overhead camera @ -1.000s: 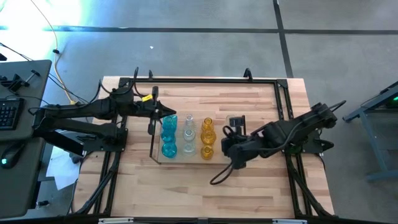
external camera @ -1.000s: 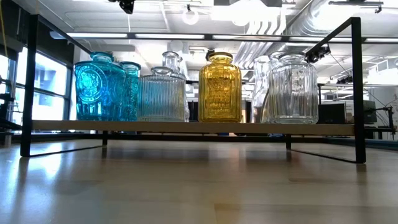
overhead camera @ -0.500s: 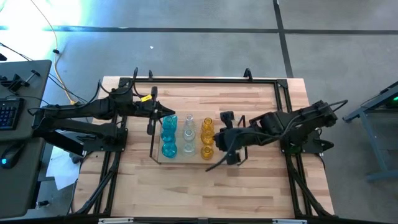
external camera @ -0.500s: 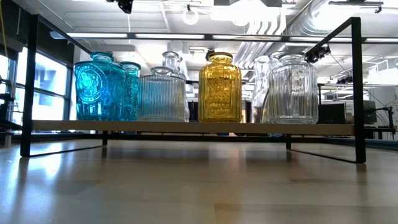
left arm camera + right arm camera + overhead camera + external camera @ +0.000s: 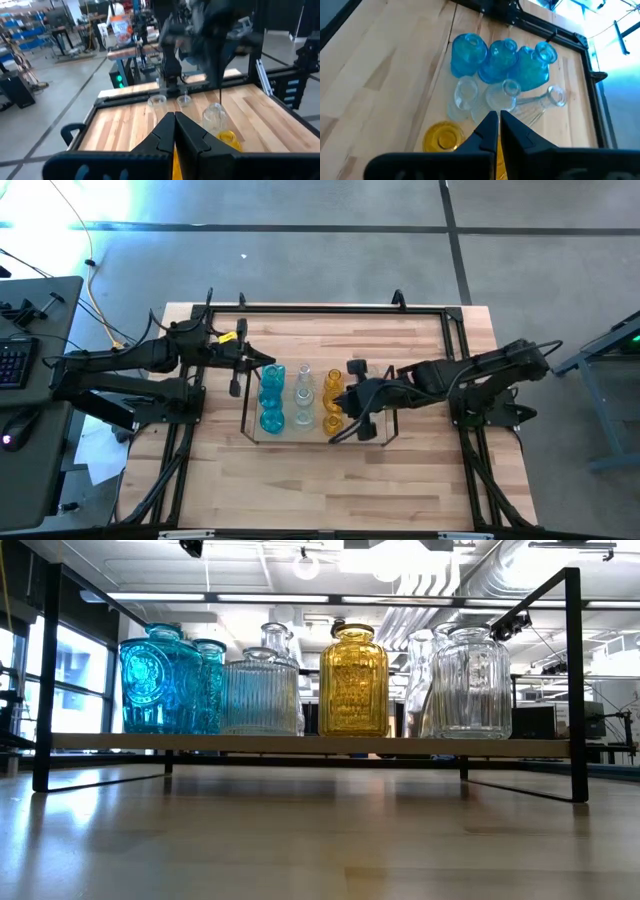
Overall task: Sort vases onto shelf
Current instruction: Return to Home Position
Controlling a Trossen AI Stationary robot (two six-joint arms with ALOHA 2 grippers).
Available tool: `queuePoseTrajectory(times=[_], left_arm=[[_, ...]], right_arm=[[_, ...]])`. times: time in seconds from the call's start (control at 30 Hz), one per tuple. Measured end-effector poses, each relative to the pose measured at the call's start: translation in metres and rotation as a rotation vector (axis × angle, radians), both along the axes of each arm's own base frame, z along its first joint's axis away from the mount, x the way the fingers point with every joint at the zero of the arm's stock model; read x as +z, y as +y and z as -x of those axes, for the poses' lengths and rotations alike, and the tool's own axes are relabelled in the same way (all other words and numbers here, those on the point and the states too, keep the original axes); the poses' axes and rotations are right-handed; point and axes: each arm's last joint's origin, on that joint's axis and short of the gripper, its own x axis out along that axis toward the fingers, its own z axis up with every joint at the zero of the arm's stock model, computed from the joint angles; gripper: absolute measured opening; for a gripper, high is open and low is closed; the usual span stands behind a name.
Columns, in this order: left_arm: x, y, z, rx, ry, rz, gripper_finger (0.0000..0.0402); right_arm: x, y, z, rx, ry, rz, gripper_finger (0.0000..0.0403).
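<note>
Vases point(image 5: 302, 398) are sitting on the shelf point(image 5: 300, 743) mid-table, grouped blue, clear, yellow, then clear again, so sorting's not looking done. Left gripper point(image 5: 174, 117) is hanging beside the blue end, right gripper point(image 5: 498, 116) over the yellow row, both pinched together, empty.

Bright, even light — glare on floor point(image 5: 100, 200).

Vases point(image 5: 301, 403) crowd the shelf point(image 5: 245, 416); open table point(image 5: 300, 480) surrounds it.

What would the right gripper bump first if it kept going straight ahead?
Probably a clear glass vase on the shelf, just past the shut tips of the right gripper; height is hard to judge.
</note>
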Motion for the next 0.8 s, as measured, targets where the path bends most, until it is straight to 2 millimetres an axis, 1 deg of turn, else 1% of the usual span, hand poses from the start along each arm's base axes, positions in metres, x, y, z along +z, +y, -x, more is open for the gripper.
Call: queuePoseTrajectory(times=[0.07,0.13,0.27,0.37,0.5,0.7,0.8], left_arm=[[0.003,0.000,0.001,-0.001,-0.020,-0.003,0.0000],[0.003,-0.001,0.004,-0.001,-0.020,-0.002,0.0000],[0.004,-0.001,0.007,-0.001,-0.027,-0.003,0.0000],[0.004,-0.001,0.008,-0.001,-0.023,-0.002,0.0000],[0.004,-0.001,0.008,-0.002,-0.021,-0.006,0.0000],[0.004,-0.001,0.008,-0.002,-0.021,-0.006,0.0000],[-0.006,-0.001,0.005,-0.001,-0.039,-0.004,0.0000]], right_arm=[[-0.012,-0.006,0.006,0.006,-0.031,-0.032,0.0000],[-0.019,-0.013,0.016,0.011,-0.075,-0.065,0.0000],[-0.020,-0.024,0.042,0.016,-0.180,-0.125,0.0000],[-0.022,-0.032,0.063,0.003,-0.216,-0.159,0.0000],[-0.024,-0.039,0.088,-0.007,-0.263,-0.174,0.0000],[-0.033,-0.049,0.122,-0.018,-0.358,-0.191,0.0000],[-0.042,-0.056,0.137,-0.045,-0.387,-0.202,0.0000]])
